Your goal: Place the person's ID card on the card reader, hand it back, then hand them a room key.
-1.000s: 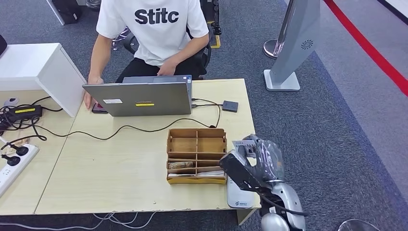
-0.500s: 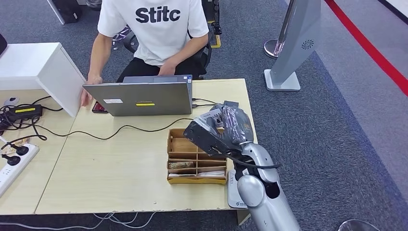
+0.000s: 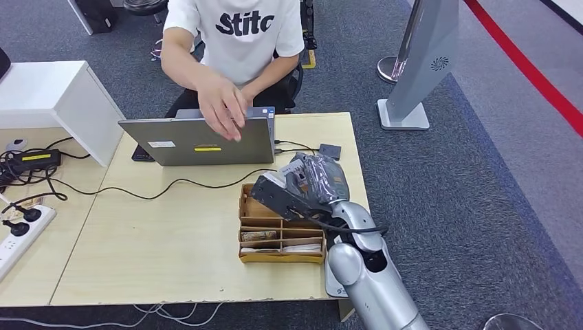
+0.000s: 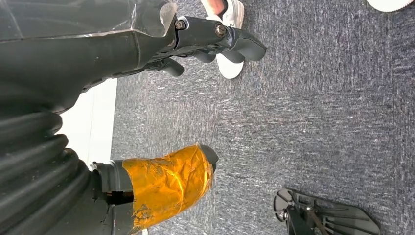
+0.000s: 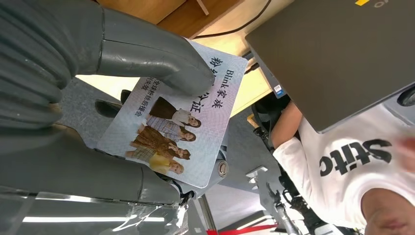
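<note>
Head view, left to right: a white power strip (image 3: 15, 237) lies at the left edge of the tabletop (image 3: 158, 240), with black cables (image 3: 41, 180) and a black adapter (image 3: 36, 159) behind it beside a white cabinet (image 3: 58, 100). A grey laptop (image 3: 199, 141) stands open at the far side of the tabletop, its lid back toward the robot. A person in a white shirt (image 3: 240, 38) sits behind it, one hand (image 3: 223, 108) raised over the top edge of the laptop lid. A cable runs from the laptop to a small dark box (image 3: 328, 151) near the far right corner. A wooden tray (image 3: 278, 223) with compartments sits right of centre; cards lie in its near compartments. A white card reader (image 3: 337, 275) lies just beside the tray's near right corner, partly hidden by the silver right arm.

Right hand (image 3: 302, 182) is raised over the far right part of the tray, reaching toward the person. Right wrist view confirms it grasps the ID card (image 5: 176, 132): the thumb (image 5: 161, 63) presses on the printed face, with fingers beneath. The card is off the tabletop, held in the air between tray and laptop.

Left wrist view: left hand (image 4: 161, 122) hangs over grey carpet (image 4: 318, 112), released, grasping nothing, its thumb wrapped in orange tape. A white shoe (image 4: 230, 63) is on the carpet beyond it.
</note>
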Motion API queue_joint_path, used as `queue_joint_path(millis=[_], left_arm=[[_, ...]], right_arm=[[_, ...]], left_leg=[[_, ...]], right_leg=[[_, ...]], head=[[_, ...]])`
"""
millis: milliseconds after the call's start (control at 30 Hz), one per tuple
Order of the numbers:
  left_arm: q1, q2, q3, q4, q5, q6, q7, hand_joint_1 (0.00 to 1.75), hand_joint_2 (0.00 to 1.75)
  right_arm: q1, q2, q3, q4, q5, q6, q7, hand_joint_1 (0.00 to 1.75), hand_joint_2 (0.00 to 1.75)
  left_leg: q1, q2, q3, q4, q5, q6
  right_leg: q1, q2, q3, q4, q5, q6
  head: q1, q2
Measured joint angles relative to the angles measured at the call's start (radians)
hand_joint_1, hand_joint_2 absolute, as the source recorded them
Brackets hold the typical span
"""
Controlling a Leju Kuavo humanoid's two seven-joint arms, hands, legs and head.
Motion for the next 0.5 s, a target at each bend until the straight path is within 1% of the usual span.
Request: queue_joint_path(millis=[367,433,467,500], left_arm=[[0.0,0.001,0.0,0.001,-0.002,0.0,0.0,0.0,1.75],[0.0,0.002,0.0,0.001,-0.002,0.0,0.0,0.0,1.75],[0.0,0.002,0.0,0.001,-0.002,0.0,0.0,0.0,1.75],[0.0,0.003,0.0,0.001,-0.001,0.0,0.0,0.0,1.75]], right_arm=[[0.0,0.0,-0.005,0.019,-0.011,-0.016,-0.012,1.73,1.75],[0.0,0.0,-0.007,0.015,-0.015,-0.022,-0.018,1.61,1.75],[0.001,0.0,-0.008,0.01,-0.017,-0.025,-0.022,1.52,1.75],[0.001,0.0,-0.009,0.005,-0.022,-0.026,-0.026,1.11,1.75]], left_leg=[[0.0,0.0,0.0,0.0,0.0,0.0],[0.0,-0.001,0.0,0.0,0.0,0.0],[0.0,-0.001,0.0,0.0,0.0,0.0],[0.0,-0.001,-0.001,0.0,0.0,0.0]], right_leg=[[0.0,0.0,0.0,0.0,0.0,0.0],[0.0,-0.001,-0.001,0.0,0.0,0.0],[0.0,-0.001,-0.001,0.0,0.0,0.0],[0.0,-0.001,-0.001,0.0,0.0,0.0]], head=[[0.0,0.0],[0.0,0.0],[0.0,0.0],[0.0,0.0]])
